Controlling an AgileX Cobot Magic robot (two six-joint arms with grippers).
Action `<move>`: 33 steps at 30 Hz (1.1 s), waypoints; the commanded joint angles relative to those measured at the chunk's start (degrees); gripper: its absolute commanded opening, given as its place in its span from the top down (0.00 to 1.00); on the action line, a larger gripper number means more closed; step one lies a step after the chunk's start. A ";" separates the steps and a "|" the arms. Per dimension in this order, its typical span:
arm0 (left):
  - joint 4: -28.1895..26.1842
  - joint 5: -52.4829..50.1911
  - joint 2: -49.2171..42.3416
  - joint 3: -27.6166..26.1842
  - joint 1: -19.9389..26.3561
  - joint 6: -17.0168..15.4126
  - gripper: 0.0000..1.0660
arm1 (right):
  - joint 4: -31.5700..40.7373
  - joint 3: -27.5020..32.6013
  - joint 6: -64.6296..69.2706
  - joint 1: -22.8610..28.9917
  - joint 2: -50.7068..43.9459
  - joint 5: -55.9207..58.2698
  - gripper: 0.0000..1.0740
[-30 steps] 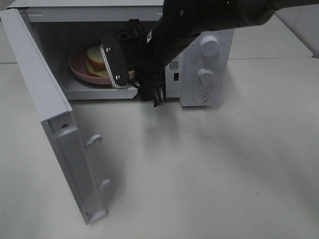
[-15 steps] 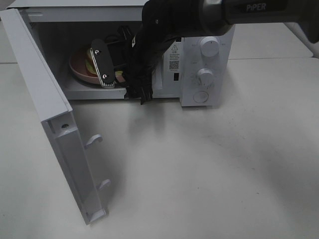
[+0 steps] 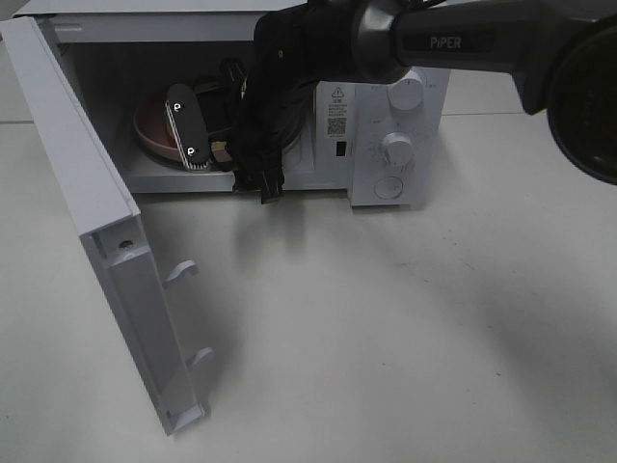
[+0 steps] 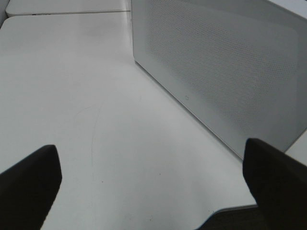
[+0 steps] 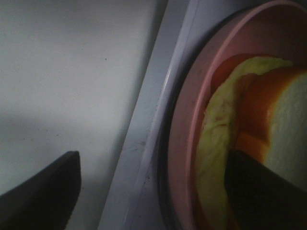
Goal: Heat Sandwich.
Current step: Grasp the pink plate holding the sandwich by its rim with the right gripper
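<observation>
The sandwich point(image 5: 283, 120), white bread with yellow-green and reddish filling, lies on a round pink plate point(image 5: 184, 120) inside the open microwave point(image 3: 386, 106). In the exterior high view my right gripper point(image 3: 198, 116) reaches into the cavity in front of the plate point(image 3: 149, 130) and hides the sandwich. It is open. In the right wrist view one finger point(image 5: 43, 191) is over the table in front of the microwave and the other point(image 5: 259, 191) is over the sandwich. My left gripper point(image 4: 153, 191) is open and empty over the table, out of the exterior high view.
The microwave door point(image 3: 87, 193) stands wide open at the left, with two latch hooks point(image 3: 181, 273) on its inner edge. Its white perforated outer face point(image 4: 230, 62) fills the upper right of the left wrist view. Two knobs point(image 3: 397, 149) are on the microwave's right panel.
My right arm has moved left and deeper into the microwave. Its finger now covers the sandwich in the exterior high view. The plate and door have not moved.
</observation>
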 commanded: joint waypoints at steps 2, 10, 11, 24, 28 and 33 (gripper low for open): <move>-0.40 -0.52 -0.34 0.00 0.29 -0.17 0.09 | -0.74 -3.27 2.69 0.11 1.60 2.35 0.27; -0.40 -0.52 -0.34 0.00 0.29 -0.17 0.09 | -0.69 -5.33 2.86 -0.06 3.27 3.15 0.28; -0.40 -0.52 -0.34 0.00 0.29 -0.17 0.09 | -0.69 -5.33 2.86 -0.06 3.32 3.15 0.28; -0.40 -0.52 -0.34 0.00 0.29 -0.17 0.09 | -0.57 -7.16 3.04 -0.06 6.88 2.75 0.29; -0.40 -0.52 -0.34 0.00 0.29 -0.17 0.09 | -0.57 -7.16 3.09 -0.29 7.05 2.52 0.29; -0.40 -0.52 -0.34 0.00 0.29 -0.17 0.09 | -0.92 -7.16 6.82 -0.69 7.05 1.38 0.49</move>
